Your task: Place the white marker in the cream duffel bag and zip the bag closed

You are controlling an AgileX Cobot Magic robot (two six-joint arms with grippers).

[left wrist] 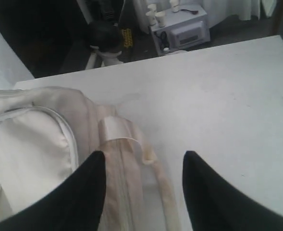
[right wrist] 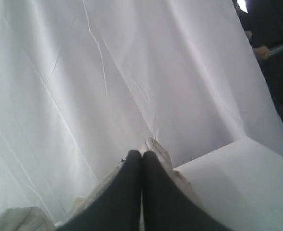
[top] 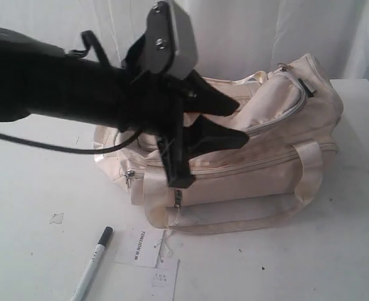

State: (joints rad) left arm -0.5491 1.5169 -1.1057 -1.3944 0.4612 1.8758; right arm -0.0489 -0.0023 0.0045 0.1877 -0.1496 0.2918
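White table (top: 309,263) with a white cloth backdrop (top: 247,31) behind it. Cream duffel bag (top: 259,169) lies on the table, long side toward the exterior camera, grey zippers running along its side and top panel, and one strap handle (top: 234,222) drooping onto the table in front. White marker (top: 93,263) lies flat on the table in front of the bag, outside it and apart from it, black cap pointing toward the bag. Paper tags (top: 150,257) lie just beside the marker. Left arm (top: 46,81) reaches over the bag's top; left jaws are spread, nothing between them, above a zipper seam and strap in the left wrist view. Right jaws are pressed together, empty, facing the backdrop; they do not show in the exterior view.
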